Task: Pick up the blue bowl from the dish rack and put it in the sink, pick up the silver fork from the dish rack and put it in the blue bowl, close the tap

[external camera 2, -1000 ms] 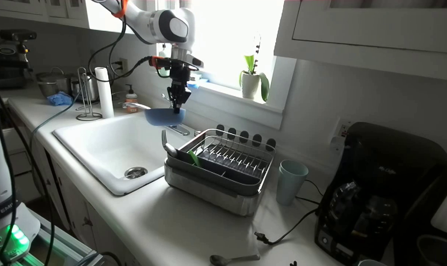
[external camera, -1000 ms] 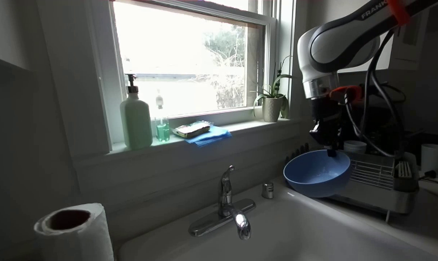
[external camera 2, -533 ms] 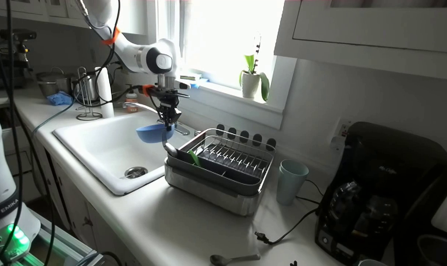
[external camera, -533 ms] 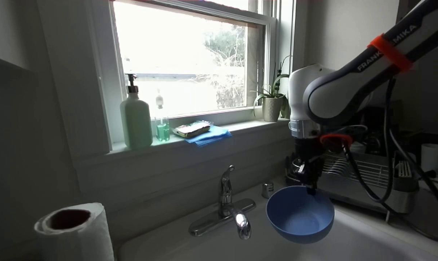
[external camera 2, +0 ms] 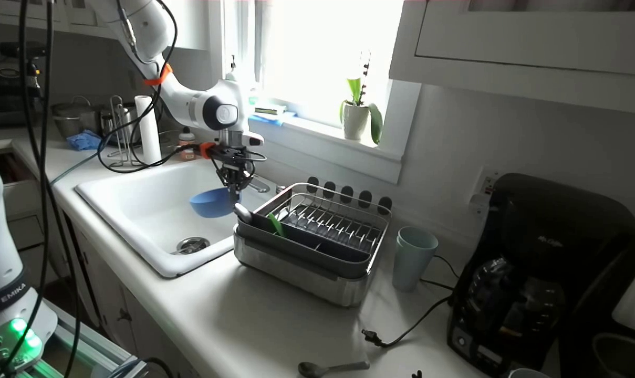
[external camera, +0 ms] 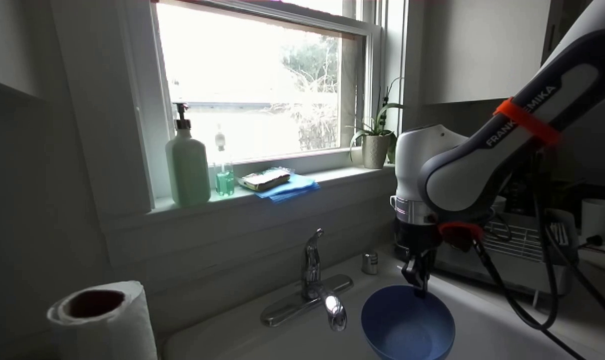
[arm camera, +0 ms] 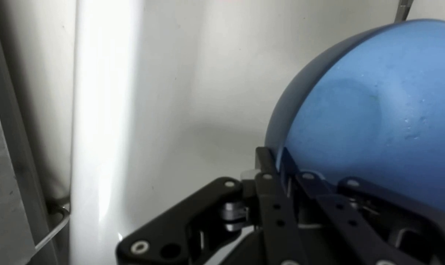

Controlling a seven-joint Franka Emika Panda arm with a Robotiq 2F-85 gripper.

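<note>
My gripper (external camera: 420,291) is shut on the rim of the blue bowl (external camera: 407,327), one finger inside the wall and one outside, as the wrist view (arm camera: 275,160) shows. The bowl (external camera 2: 210,203) hangs tilted over the white sink (external camera 2: 131,241), near its rack side, apparently above the basin floor. The chrome tap (external camera: 312,267) stands beside the bowl in an exterior view, lever upright. The dish rack (external camera 2: 296,260) stands on the counter next to the sink. Silver cutlery (external camera 2: 242,212) sits in its corner holder. The fork's tines are lost against my dark gripper there.
A paper roll (external camera: 104,320) stands by the sink. Bottles (external camera: 188,165), a blue cloth (external camera: 288,187) and a potted plant (external camera: 376,150) are on the sill. Cups (external camera 2: 413,257), a coffee maker (external camera 2: 527,273) and a spoon (external camera 2: 332,368) are on the counter. Cables hang from the arm.
My gripper has carried the blue bowl from beside the rack over the sink, then lower into it. The grip on the rim stays. The arm has come down with it.
</note>
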